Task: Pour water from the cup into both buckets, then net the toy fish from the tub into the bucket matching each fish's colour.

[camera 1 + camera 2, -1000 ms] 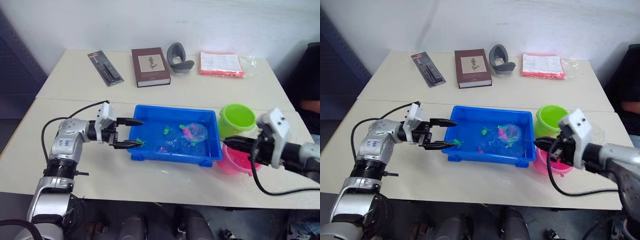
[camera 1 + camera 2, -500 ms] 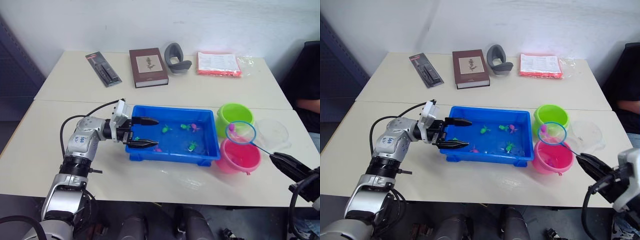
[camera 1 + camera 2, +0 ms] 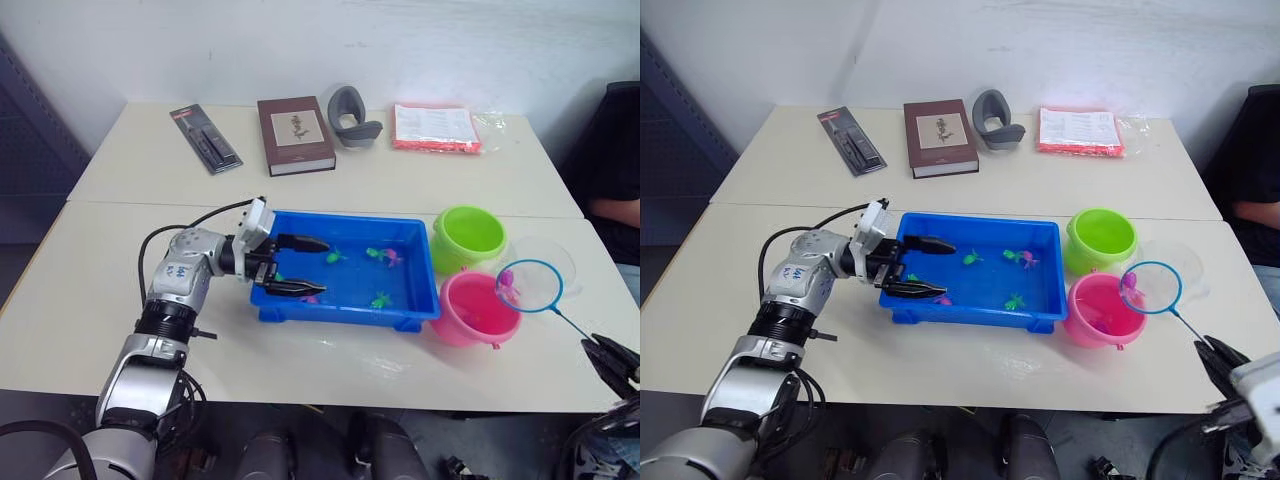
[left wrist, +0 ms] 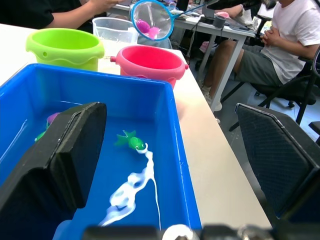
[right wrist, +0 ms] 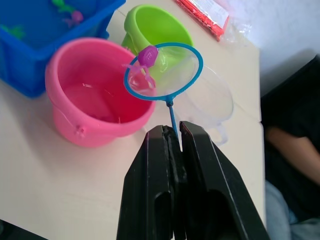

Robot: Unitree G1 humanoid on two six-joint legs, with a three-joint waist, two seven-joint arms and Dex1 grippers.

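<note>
The blue tub point(image 3: 345, 219) holds water and several toy fish, among them a green one point(image 3: 381, 299) and a pink one point(image 3: 391, 258). My left gripper point(image 3: 300, 266) is open over the tub's left end, its fingers point(image 4: 65, 155) spread wide with nothing between them. To the tub's right stand the green bucket point(image 3: 470, 237) and the pink bucket point(image 3: 477, 310). The clear cup point(image 3: 555, 262) stands right of them. My right gripper point(image 5: 175, 135) is shut on the net's thin handle. The net point(image 3: 530, 287) hangs above the pink bucket's right rim with a pink fish point(image 5: 148, 55) in its mesh.
On the far table lie a black package point(image 3: 208, 138), a brown book point(image 3: 296, 133), a grey curved object point(image 3: 352, 117) and a red packet point(image 3: 435, 127). A person point(image 3: 615, 180) sits at the right edge. A seam runs between the two tables.
My right gripper has drawn back toward the near right, carrying the net with its pink fish from over the pink bucket to beyond its right rim. My left gripper has edged slightly right.
</note>
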